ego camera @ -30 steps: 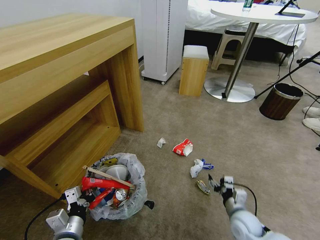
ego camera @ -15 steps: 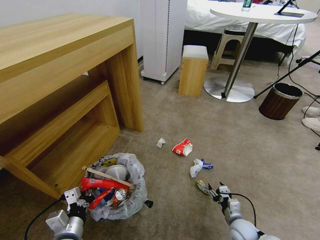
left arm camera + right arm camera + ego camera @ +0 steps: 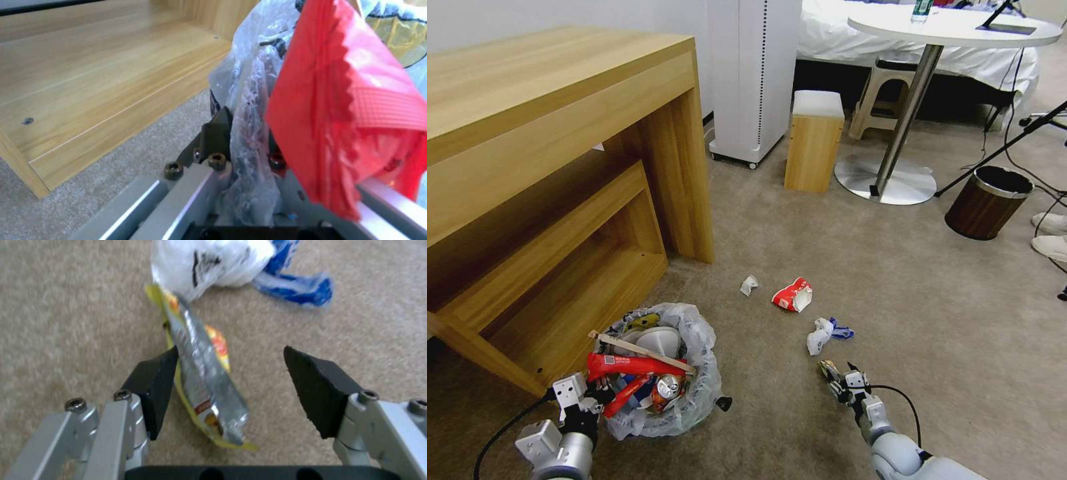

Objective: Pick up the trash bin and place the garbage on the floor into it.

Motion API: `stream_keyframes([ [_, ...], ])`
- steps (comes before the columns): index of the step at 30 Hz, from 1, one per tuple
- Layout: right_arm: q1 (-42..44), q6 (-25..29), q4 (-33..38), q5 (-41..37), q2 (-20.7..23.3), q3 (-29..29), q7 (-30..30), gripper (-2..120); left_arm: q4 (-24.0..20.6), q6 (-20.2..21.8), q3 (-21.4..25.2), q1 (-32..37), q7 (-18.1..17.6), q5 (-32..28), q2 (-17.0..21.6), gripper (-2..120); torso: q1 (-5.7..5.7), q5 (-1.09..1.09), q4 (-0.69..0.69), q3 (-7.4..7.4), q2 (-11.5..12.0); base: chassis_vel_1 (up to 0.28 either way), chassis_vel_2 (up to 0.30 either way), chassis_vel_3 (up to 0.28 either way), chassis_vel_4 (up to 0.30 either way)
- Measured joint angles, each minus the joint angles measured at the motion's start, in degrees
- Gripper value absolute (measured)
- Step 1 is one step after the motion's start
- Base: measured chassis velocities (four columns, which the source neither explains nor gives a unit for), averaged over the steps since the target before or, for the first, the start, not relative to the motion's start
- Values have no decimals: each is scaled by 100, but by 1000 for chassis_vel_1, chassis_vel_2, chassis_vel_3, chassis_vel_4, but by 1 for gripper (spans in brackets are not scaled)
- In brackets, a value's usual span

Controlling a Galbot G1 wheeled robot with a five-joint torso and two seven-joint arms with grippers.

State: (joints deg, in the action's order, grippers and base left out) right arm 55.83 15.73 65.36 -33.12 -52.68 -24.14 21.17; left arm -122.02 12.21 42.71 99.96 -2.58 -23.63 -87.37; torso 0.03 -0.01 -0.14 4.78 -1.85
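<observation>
Yellow-silver wrapper [image 3: 202, 373] lies on carpet [image 3: 960, 320], lower centre of head view. Right gripper [image 3: 229, 380] partly open, straddling it, holding nothing: lower & centre before closing. Left gripper [image 3: 584, 407] pinches bin [image 3: 694, 393] rim, lower left.

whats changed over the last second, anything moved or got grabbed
The right gripper has come down toward the carpet and now sits open around the yellow-silver wrapper, not yet closed on it. The left gripper stays shut on the trash bin at its bag-lined rim, and the bin has barely shifted. The red-white wrapper, white-blue wrapper and crumpled paper lie where they were.
</observation>
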Motion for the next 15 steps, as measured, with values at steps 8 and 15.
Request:
stream_keyframes([
  [8, -149, 170, -474, 173, -257, -208, -65, 48, -9, -8, -18, 17, 7, 30, -36, 1, 0, 1, 1, 0, 0, 0, 0, 0, 0],
  [15, -153, 321, -555, 315, -322, -227, -70, 24, 2, -9, -40, -17, 10, 43, -52, 1, 0, 1, 1, 0, 0, 0, 0, 0, 0],
])
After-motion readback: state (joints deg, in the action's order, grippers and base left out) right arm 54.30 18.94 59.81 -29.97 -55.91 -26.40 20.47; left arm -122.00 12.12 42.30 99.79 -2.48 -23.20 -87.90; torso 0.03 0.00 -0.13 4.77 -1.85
